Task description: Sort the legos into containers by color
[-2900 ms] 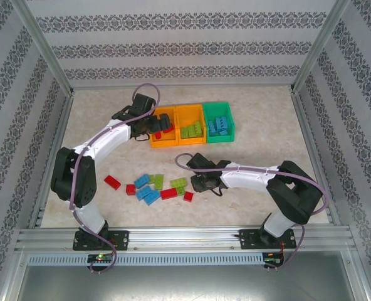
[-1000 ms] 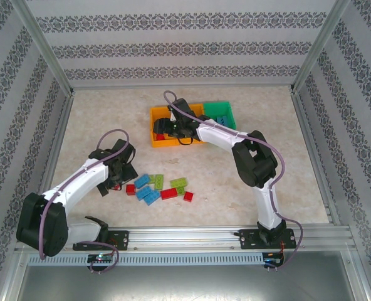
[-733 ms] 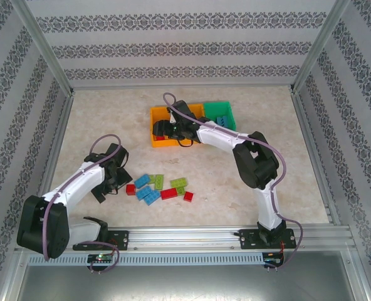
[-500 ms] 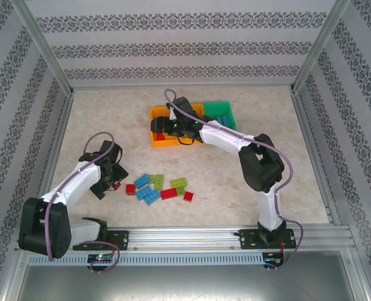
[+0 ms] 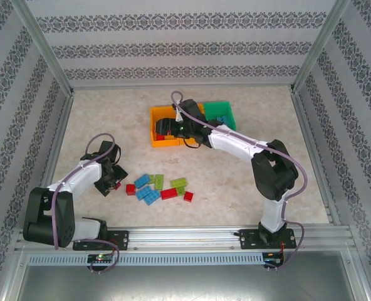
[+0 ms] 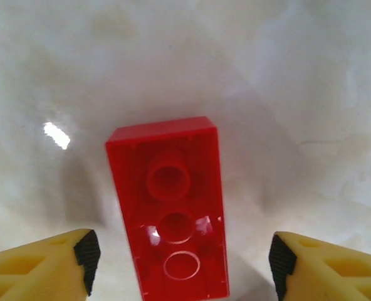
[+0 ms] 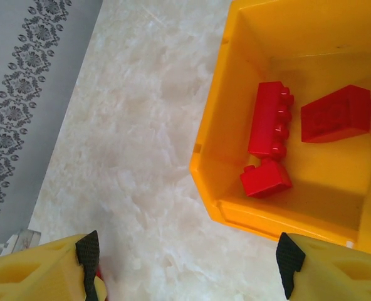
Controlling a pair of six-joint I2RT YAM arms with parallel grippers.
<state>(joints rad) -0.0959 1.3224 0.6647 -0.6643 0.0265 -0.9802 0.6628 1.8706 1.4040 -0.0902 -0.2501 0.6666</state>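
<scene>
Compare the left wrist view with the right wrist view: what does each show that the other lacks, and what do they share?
Left wrist, not right wrist: one red brick lying on the marbled tabletop, three round hollows facing up, between the left end effector's spread fingers, touching neither. Right wrist, not left wrist: an orange bin holding three red bricks, and a patterned wall. Both: that tabletop and an open end effector with yellow fingers, black pads; the right end effector holds nothing.

The left arm sat folded low on its own side, elbow back, its tool pointing straight down with jaws parted. The right arm lay extended far forward and across to the left, its tool also spread wide.
</scene>
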